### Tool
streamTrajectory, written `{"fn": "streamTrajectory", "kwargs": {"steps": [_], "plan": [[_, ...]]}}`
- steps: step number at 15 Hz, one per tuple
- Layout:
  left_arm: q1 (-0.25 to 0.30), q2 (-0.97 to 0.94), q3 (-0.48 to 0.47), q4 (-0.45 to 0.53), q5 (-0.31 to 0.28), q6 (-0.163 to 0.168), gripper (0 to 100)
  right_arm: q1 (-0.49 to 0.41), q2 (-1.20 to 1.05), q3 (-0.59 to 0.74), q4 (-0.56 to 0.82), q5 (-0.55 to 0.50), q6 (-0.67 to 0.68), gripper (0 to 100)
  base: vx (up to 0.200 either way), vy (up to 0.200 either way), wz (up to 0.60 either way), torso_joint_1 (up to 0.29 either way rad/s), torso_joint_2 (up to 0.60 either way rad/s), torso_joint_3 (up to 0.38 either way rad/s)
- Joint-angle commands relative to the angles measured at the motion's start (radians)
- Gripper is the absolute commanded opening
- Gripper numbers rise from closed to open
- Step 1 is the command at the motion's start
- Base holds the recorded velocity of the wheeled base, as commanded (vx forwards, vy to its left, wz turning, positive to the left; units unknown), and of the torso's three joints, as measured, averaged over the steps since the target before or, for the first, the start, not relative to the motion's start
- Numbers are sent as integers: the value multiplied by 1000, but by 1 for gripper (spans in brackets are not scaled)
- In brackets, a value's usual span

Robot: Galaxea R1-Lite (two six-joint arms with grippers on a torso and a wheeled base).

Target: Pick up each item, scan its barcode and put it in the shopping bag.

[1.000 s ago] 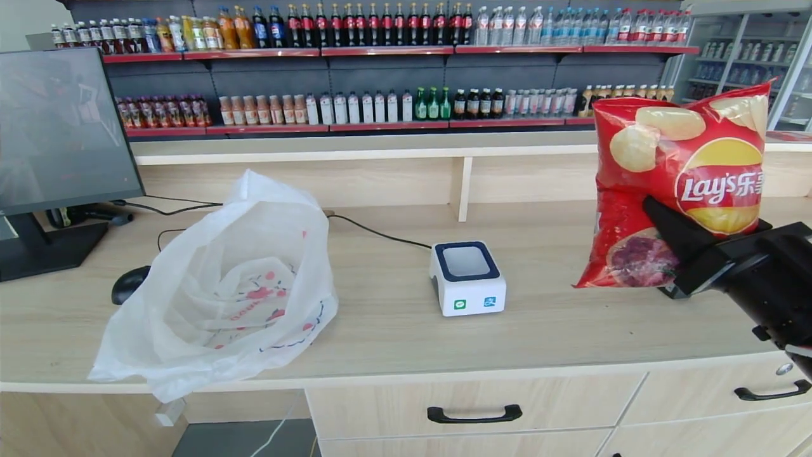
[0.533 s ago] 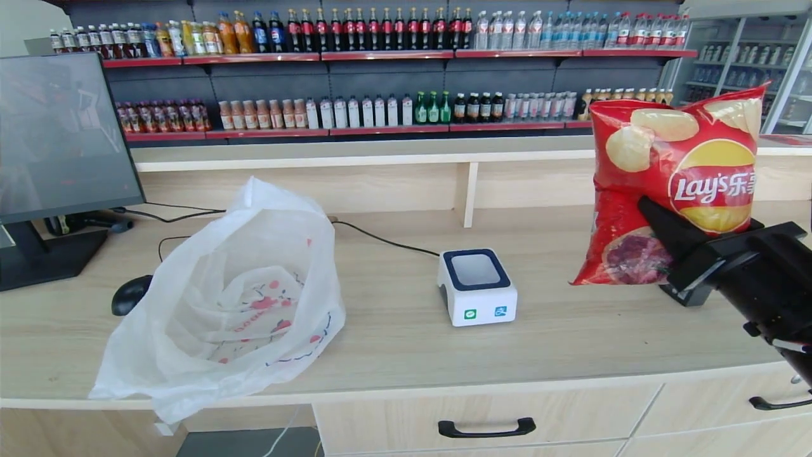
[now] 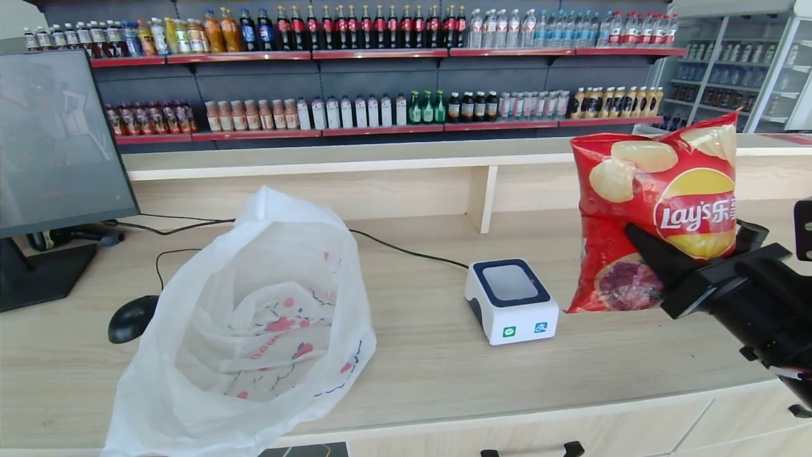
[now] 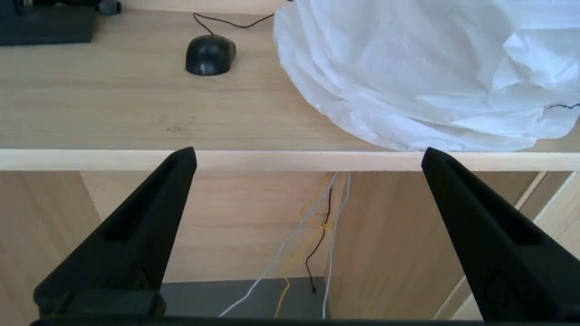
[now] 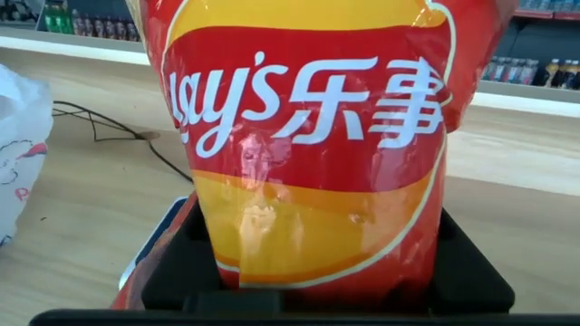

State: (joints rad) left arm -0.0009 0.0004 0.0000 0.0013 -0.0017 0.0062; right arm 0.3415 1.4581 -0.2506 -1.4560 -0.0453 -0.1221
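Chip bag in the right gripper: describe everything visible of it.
The chip bag is glossy red film with a yellow disc and pictured potato chips, puffed and sealed. It stands roughly upright, printed face toward the head camera, clamped at its lower half by the right gripper, above the counter, right of the scanner.

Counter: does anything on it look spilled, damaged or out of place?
Nothing is spilled or damaged. The chips are upright in the right gripper, near the scanner. The bag sags open at the counter's front edge.
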Motion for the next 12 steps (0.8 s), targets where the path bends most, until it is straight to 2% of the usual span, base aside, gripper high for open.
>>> {"fn": "streamTrajectory", "kwargs": {"steps": [1,4,9,12], "plan": [[1,0,0,0,0,3,100,2,-22,13,0,-1,-1,0,0,0,0,0,0,0],[1,0,0,0,2,-3,100,2,-53,34,0,-1,-1,0,0,0,0,0,0,0],[1,0,0,0,0,0,100,2,-68,44,0,2,-1,0,-200,0,0,14,4,1],[1,0,0,0,0,0,100,2,-76,57,0,1,1,0,0,0,0,0,0,0]]}}
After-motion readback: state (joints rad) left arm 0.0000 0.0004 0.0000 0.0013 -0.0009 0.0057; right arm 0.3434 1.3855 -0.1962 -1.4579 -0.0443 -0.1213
